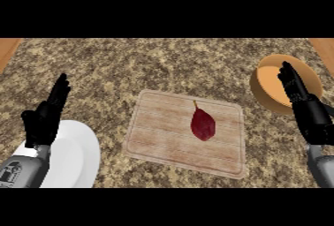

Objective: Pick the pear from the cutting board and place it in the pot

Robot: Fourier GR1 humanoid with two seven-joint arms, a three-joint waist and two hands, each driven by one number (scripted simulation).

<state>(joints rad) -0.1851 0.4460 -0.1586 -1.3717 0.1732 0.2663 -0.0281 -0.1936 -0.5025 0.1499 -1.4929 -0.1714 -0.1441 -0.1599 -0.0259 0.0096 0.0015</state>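
Flanking the cutting board [163, 141], left hand [44, 118] and right hand [308, 109] hold fingers straight, pear [203, 125] untouched.

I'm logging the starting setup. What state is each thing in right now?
Pear: lying on the cutting board, not held.
Cutting board: flat on the counter, bearing only the pear.
Pot: no pear inside; partly hidden by the right hand.
Plate: flat, partly hidden by the left hand.
Left hand: open, holding nothing.
Right hand: open, holding nothing.
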